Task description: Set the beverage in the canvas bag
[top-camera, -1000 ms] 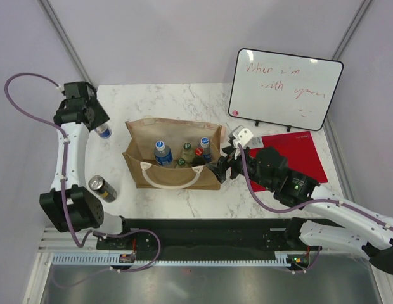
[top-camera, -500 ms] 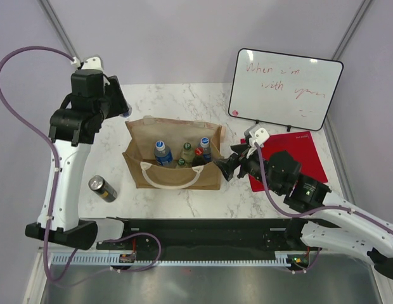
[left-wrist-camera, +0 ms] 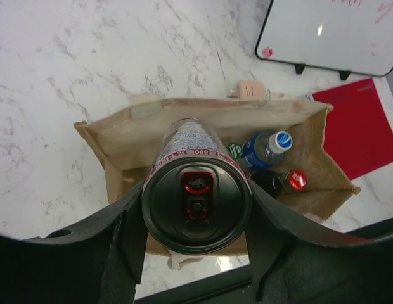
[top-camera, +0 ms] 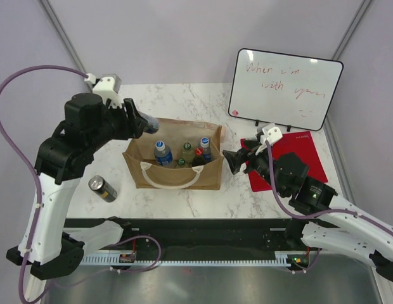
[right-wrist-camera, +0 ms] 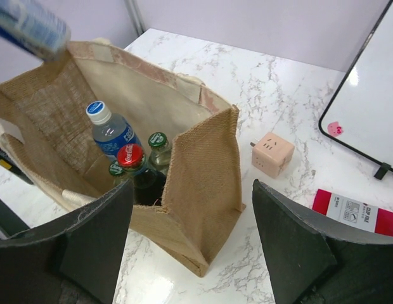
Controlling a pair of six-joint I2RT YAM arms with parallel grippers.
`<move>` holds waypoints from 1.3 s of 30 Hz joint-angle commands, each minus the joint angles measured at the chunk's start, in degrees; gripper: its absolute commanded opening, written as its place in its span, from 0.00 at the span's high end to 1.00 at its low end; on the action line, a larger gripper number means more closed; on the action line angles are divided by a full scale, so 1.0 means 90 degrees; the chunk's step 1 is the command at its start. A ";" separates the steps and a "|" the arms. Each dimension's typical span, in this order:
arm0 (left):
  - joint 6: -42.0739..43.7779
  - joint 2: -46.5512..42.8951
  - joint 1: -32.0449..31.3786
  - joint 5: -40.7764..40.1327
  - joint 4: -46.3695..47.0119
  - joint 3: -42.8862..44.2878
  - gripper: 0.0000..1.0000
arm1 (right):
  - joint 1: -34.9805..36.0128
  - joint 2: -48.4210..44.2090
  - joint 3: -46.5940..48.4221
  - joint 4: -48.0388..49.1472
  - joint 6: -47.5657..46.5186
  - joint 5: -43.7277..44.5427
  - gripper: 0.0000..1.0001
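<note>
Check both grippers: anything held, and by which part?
Left gripper holds a beverage can, fingers on its side wall near the tab end. Right gripper is open and empty.

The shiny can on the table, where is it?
In the top view, the can sits on the table's left side, just left of the canvas bag and not touching it.

Left gripper [top-camera: 136,124]: swung in from the table's far-left corner, carrying the beverage can [left-wrist-camera: 196,190]; now above the canvas bag's [top-camera: 174,176] rear-left corner.
Right gripper [top-camera: 233,162]: drawn back from the bag's right edge, perhaps touched before.
</note>
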 commanded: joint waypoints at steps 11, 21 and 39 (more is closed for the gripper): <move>-0.0233 -0.0045 -0.1331 -0.0482 -0.0146 -0.1231 0.98 | -0.0005 0.0193 0.0178 0.0070 0.0283 0.0307 0.17; -0.0555 -0.0103 -0.1673 -0.0825 -0.0557 -0.1729 0.98 | -0.0005 0.0349 0.0345 0.0079 0.0254 0.0190 0.17; -0.0731 0.0101 -0.1673 -0.0484 -0.0069 -0.2686 0.98 | -0.0005 0.0418 0.0247 0.0216 0.0342 0.0043 0.17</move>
